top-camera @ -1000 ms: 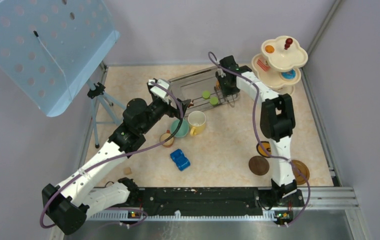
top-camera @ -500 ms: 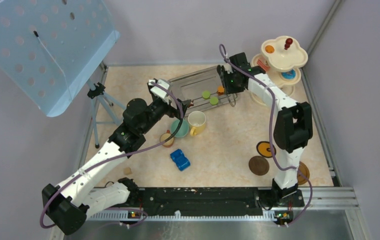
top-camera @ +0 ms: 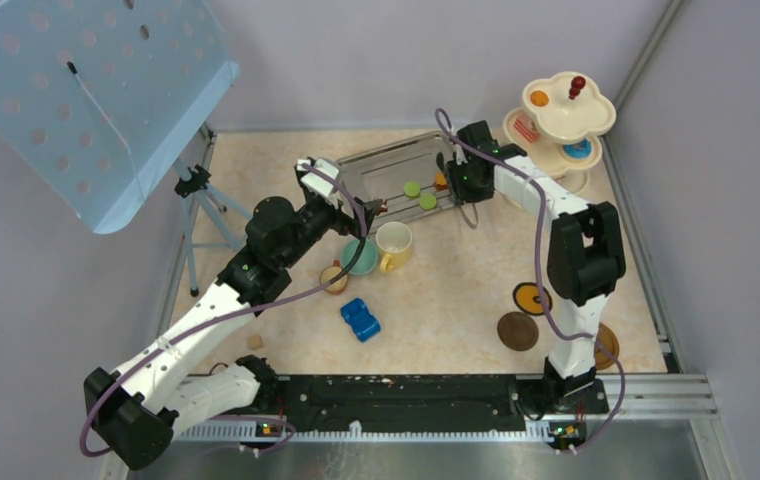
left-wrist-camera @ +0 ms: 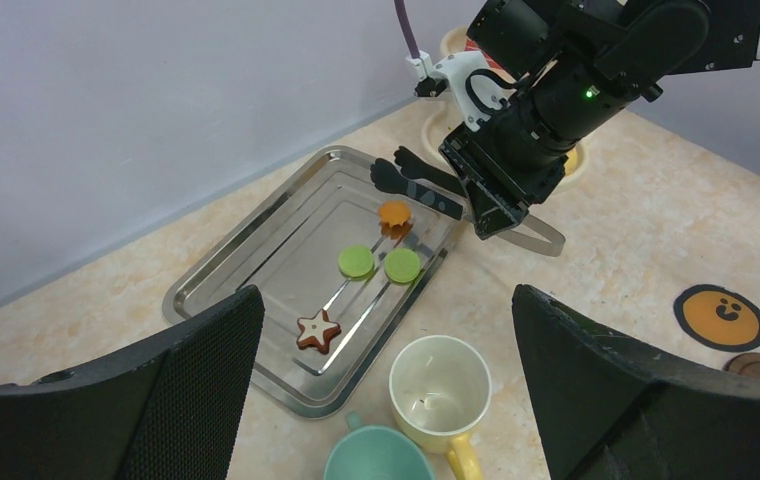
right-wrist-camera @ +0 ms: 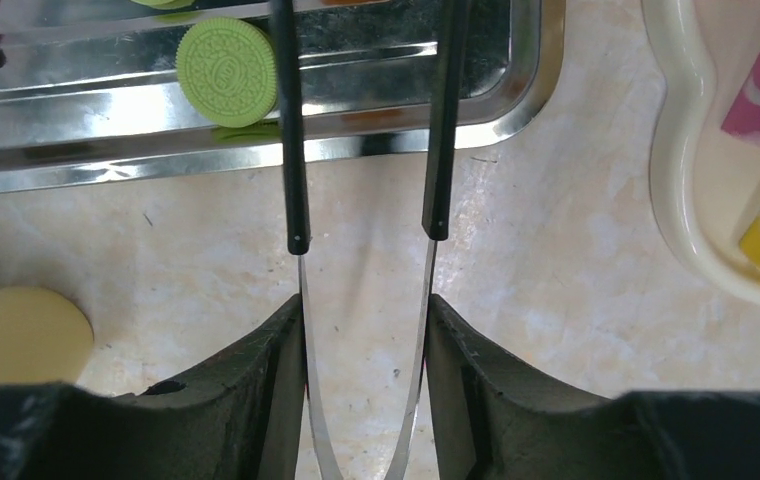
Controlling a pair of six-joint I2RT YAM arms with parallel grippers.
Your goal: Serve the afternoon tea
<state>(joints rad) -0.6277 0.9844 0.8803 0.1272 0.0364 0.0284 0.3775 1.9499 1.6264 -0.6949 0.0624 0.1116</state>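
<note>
At the tray's right end lies the orange cake. The right gripper is clamped on the black tongs, whose tips are just beside the cake. The left gripper hangs unclenched near the yellow mug. Risk: an off-centre squeeze could flick the cake over the rim.

- Two round green toy macarons, flat on steel tray.
- Yellow-and-cream mug, teal cup: upright, side by side.
- Cream three-tier scalloped stand, upright, far-right corner.
</note>
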